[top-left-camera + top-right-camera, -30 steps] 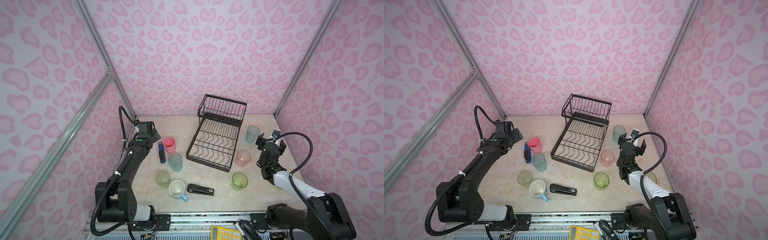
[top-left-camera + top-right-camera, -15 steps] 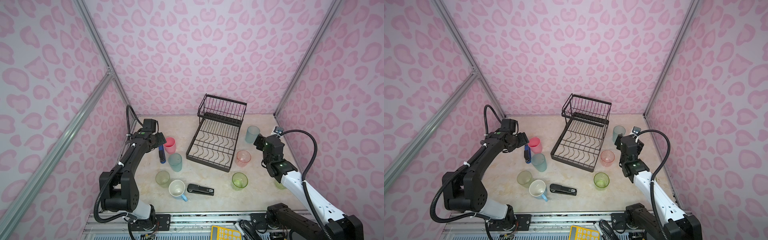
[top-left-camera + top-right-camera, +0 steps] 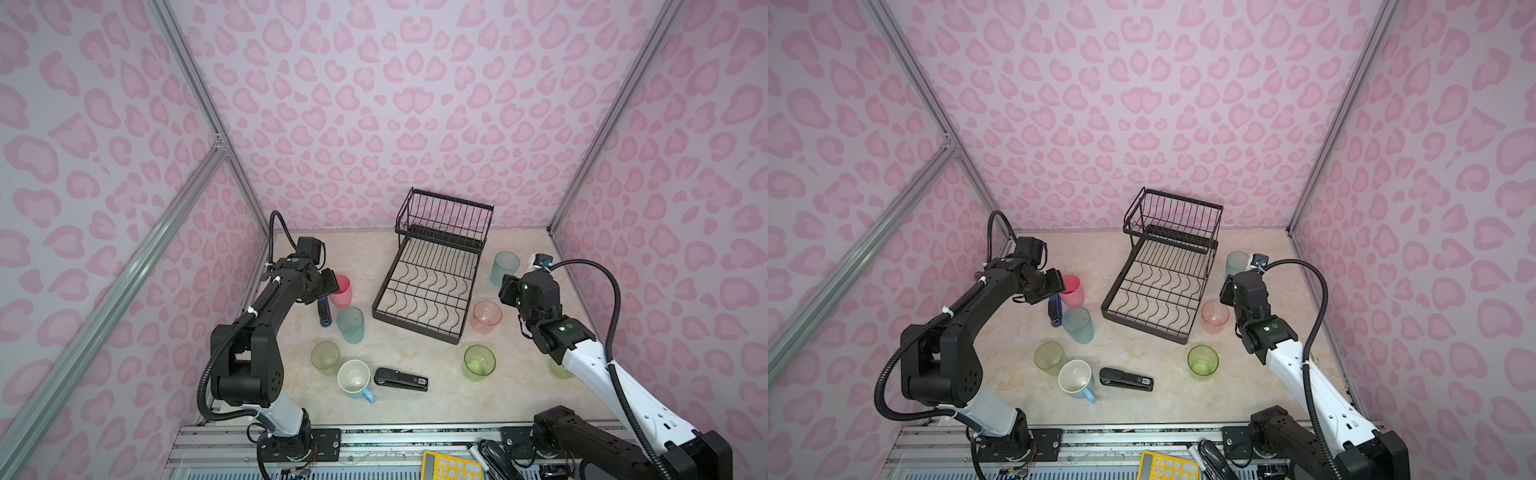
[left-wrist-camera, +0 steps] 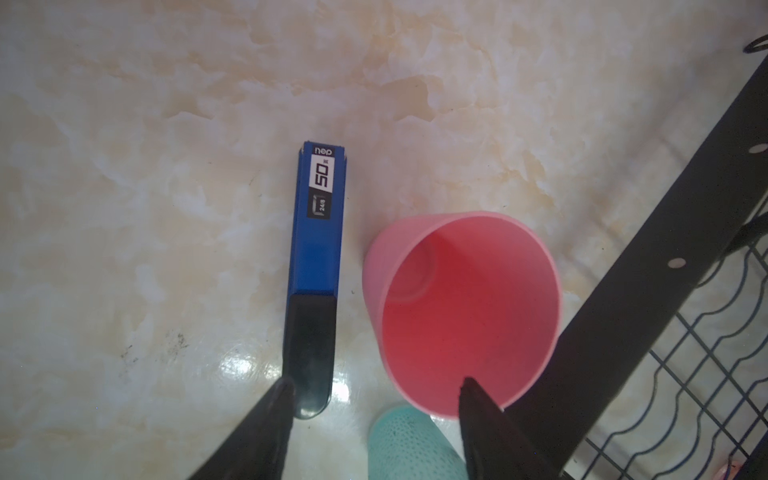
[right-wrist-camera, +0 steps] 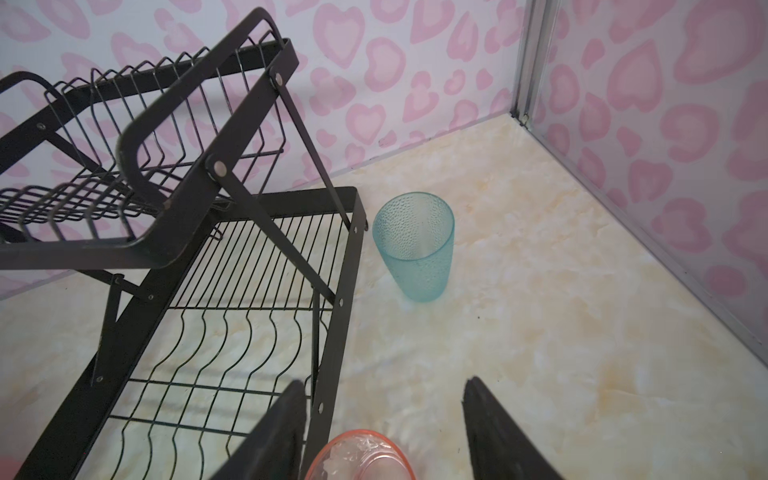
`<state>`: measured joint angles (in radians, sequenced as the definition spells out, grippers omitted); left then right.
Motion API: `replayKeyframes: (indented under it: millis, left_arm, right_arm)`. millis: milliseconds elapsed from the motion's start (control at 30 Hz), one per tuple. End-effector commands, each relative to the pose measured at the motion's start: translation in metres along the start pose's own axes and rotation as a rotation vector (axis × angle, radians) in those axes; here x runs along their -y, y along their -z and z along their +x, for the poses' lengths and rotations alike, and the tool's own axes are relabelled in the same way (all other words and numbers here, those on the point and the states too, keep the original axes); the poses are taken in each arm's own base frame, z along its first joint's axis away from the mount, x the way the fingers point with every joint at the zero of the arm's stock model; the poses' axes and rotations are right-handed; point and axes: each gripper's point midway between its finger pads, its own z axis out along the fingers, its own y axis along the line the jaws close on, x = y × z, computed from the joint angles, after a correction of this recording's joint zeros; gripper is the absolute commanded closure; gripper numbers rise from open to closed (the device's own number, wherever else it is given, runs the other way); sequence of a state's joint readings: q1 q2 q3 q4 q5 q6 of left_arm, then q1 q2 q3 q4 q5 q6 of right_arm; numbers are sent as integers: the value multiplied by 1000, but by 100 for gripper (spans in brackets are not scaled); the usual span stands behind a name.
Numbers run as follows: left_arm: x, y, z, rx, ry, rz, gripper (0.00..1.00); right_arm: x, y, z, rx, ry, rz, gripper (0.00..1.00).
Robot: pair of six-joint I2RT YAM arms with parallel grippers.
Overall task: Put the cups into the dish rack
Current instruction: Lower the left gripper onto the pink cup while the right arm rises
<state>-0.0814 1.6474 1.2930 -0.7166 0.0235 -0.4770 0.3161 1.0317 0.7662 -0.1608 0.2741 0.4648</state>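
L arm [image 3: 266, 307] rises from its base at the near edge. Its elbow is folded high, the forearm runs away along the left wall, and the wrist bends right and down. R arm [image 3: 590, 361] leans from the near-right base toward the far side, w/ the white link sloping up and the wrist turned left and tipped down.

On the counter [image 3: 436, 407], nearest first:
- Light-blue mug [image 3: 353, 376] stands upright, w/ the black stapler [image 3: 401, 379] just beside it.
- Pale green cup [image 3: 325, 357] sits just behind the mug.
- Clear green cup [image 3: 480, 362] is off to the right.
- Another greenish cup [image 3: 561, 370] is mostly hidden behind R arm.

Further back are a blue-grey tumbler [image 3: 350, 324] and the blue stapler [image 3: 324, 313]. The pinkish ribbed cup [image 3: 486, 316] stands near the dish rack [image 3: 432, 286], by its near right corner.

R fingers [image 5: 494, 428] hang over that cup, moderately spread. In the wrist view its rim sits btwn them and no contact shows.

Pink cup [image 4: 465, 307] is upright. L fingers [image 4: 257, 436] are apart, straddling its wall w/o pinching. One tip is inside the rim, the other outside over the blue stapler's black end.

Every cup in view stands outside the rack. Farthest is a 2nd blue-grey tumbler [image 3: 505, 268], right of the rack.
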Motion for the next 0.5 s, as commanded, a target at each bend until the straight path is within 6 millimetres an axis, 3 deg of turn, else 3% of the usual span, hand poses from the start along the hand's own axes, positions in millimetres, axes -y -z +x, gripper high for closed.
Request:
replayKeyframes:
  millis: [0, 167, 467]
  left_arm:
    - [2, -3, 0, -15, -8, 0, 42]
    - [0, -5, -4, -2, -10, -14, 51]
    - [1, -17, -4, -20, -9, -18, 61]
  right_arm:
    - [-16, -1, 12, -53, -11, -67, 41]
    - [-30, -1, 16, -66, 18, -92, 43]
    - [-34, -1, 14, -58, 34, -91, 43]
